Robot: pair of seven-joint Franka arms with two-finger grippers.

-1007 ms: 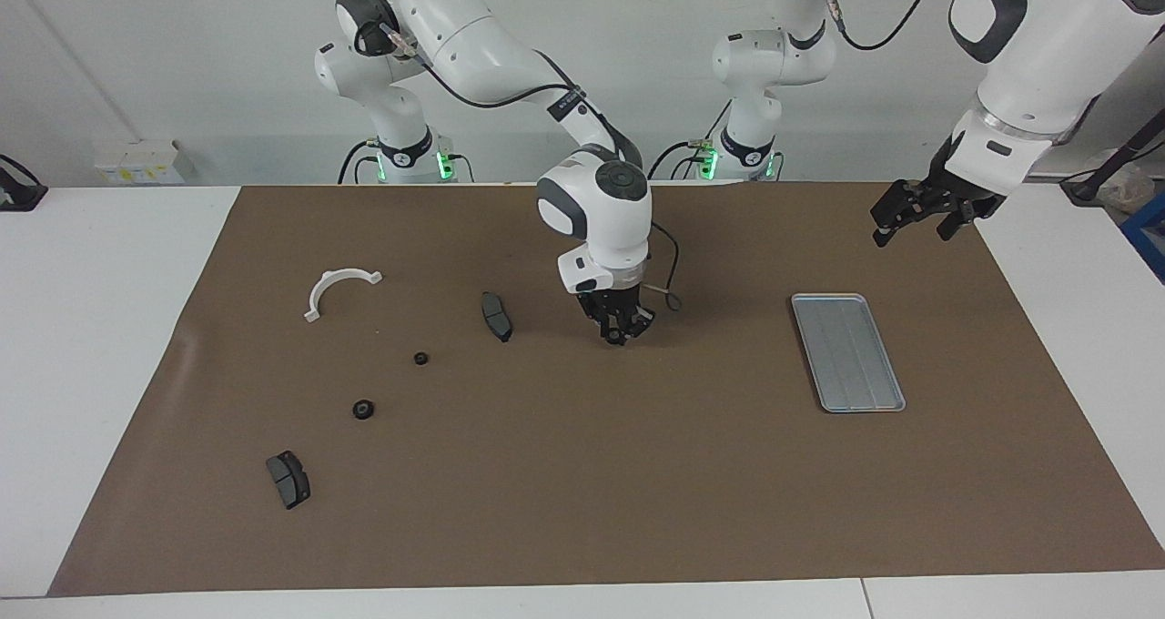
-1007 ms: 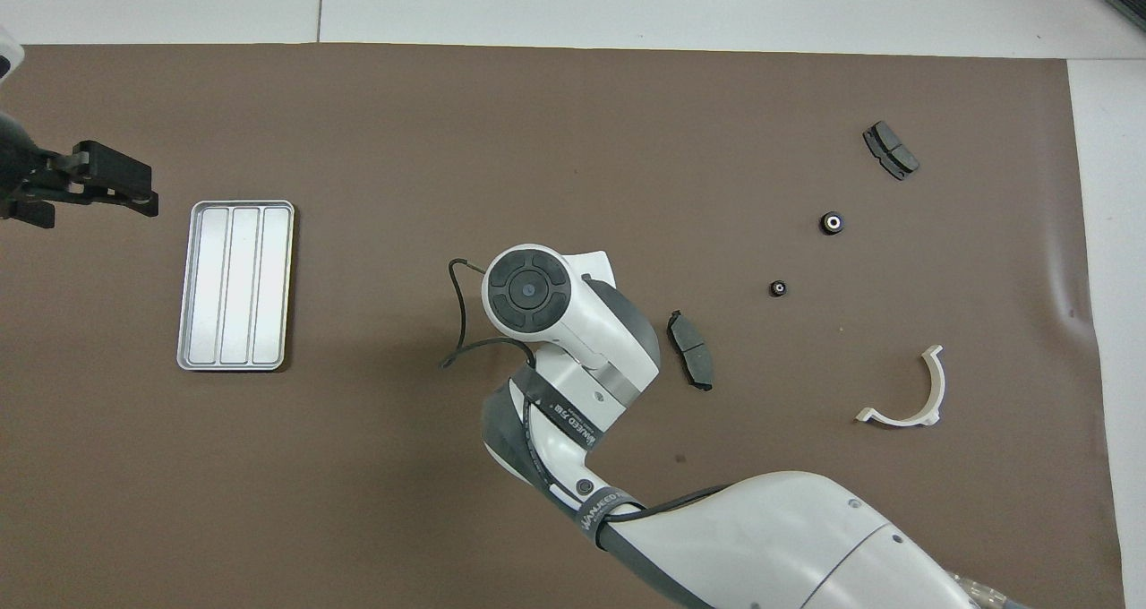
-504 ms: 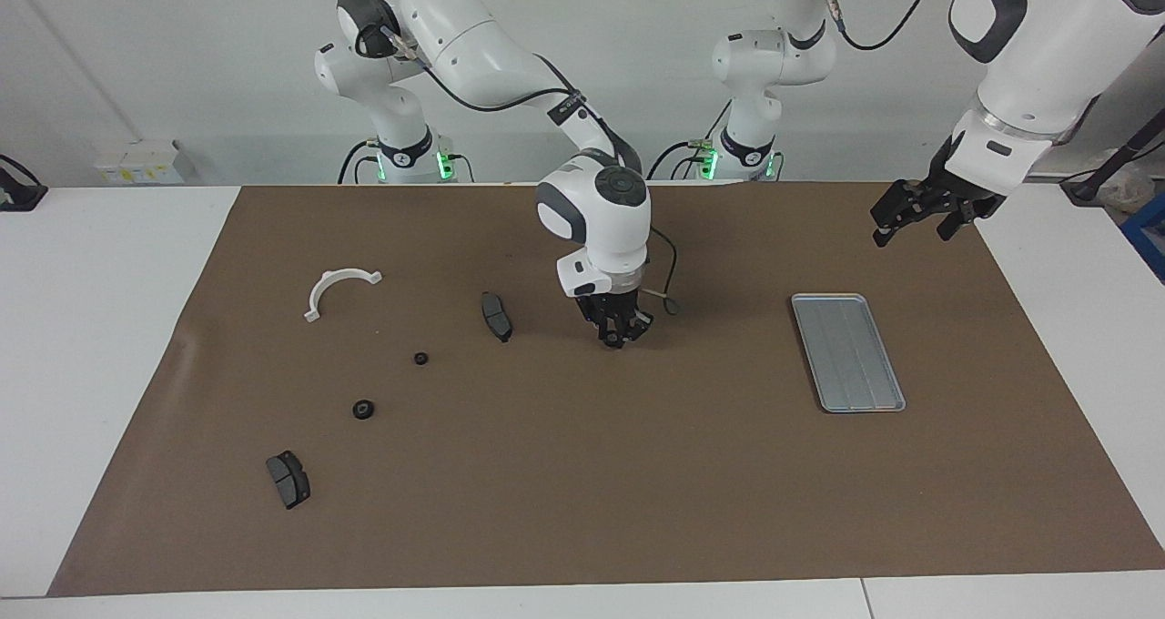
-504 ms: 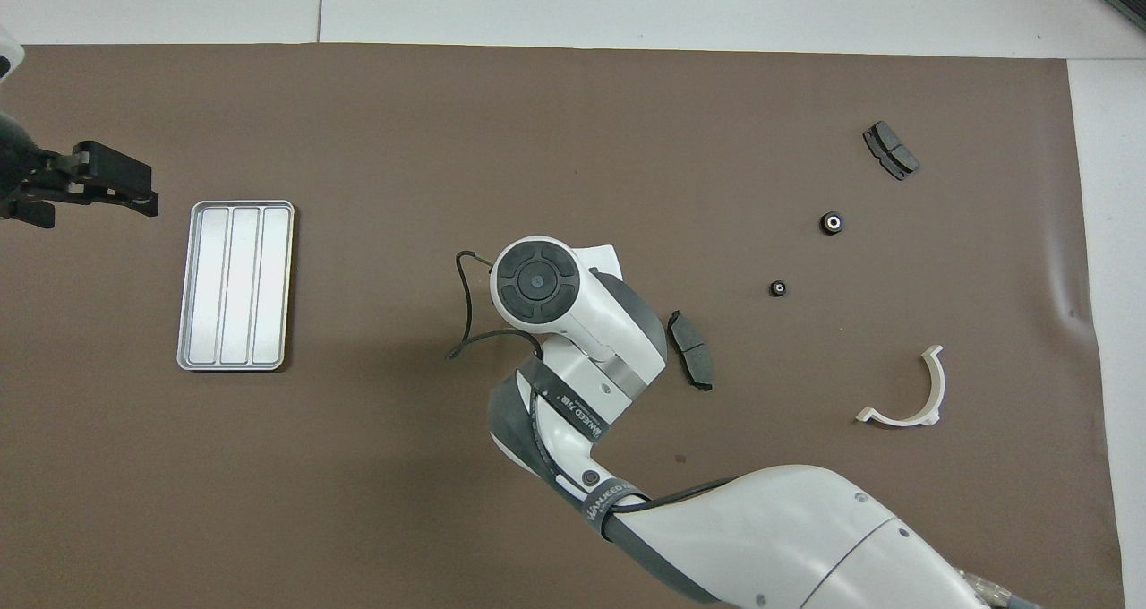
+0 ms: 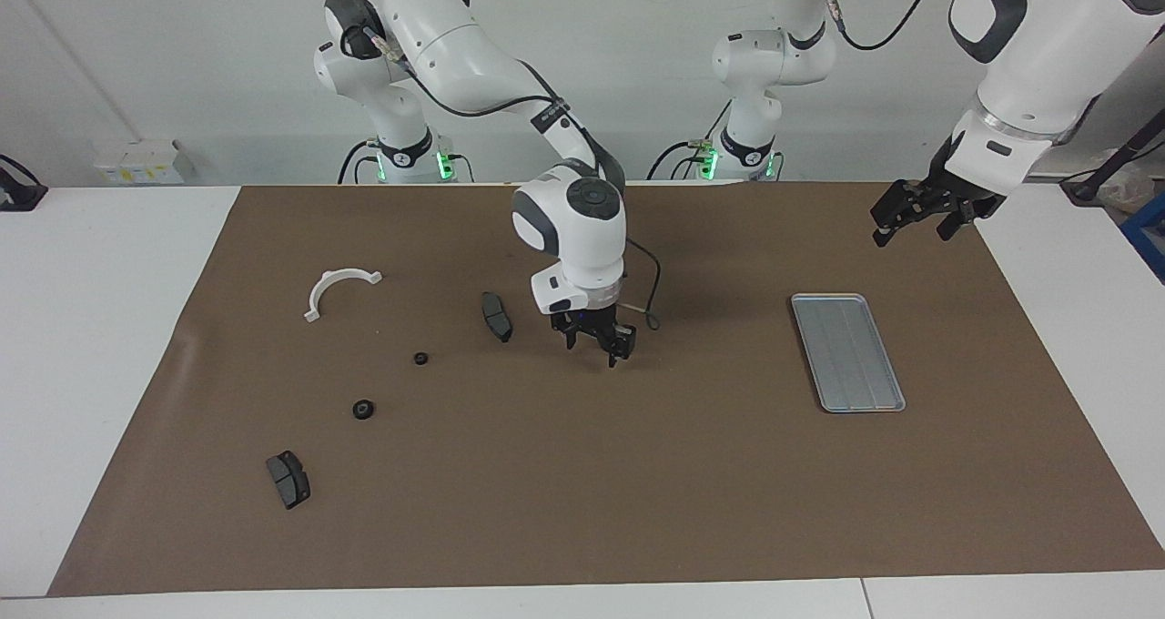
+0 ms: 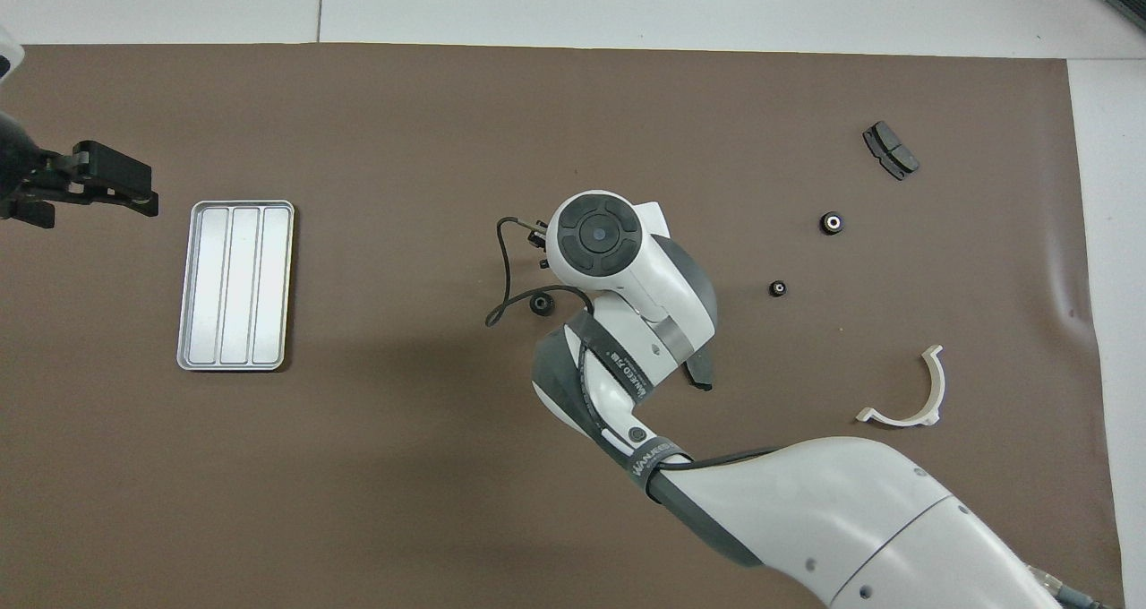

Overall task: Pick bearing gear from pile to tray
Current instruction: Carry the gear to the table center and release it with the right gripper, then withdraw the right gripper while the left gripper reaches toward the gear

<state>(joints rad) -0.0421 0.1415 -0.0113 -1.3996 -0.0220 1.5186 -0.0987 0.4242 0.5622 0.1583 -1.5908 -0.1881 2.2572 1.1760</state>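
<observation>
Black bearing gear (image 6: 540,304) lies on the mat (image 5: 546,492), well short of the tray (image 5: 848,352), after the right gripper (image 5: 593,350) spread its fingers; left gripper (image 5: 915,223) waits, fingers wide.

My two arms are glossy white shells with dark grey joint bands. My right arm (image 5: 473,50) ends in a round grey cap with a button ring, a thin black cable looping beside its black gripper (image 5: 593,339). My left gripper (image 5: 924,209) is black too. Green lights glow at both bases.
</observation>
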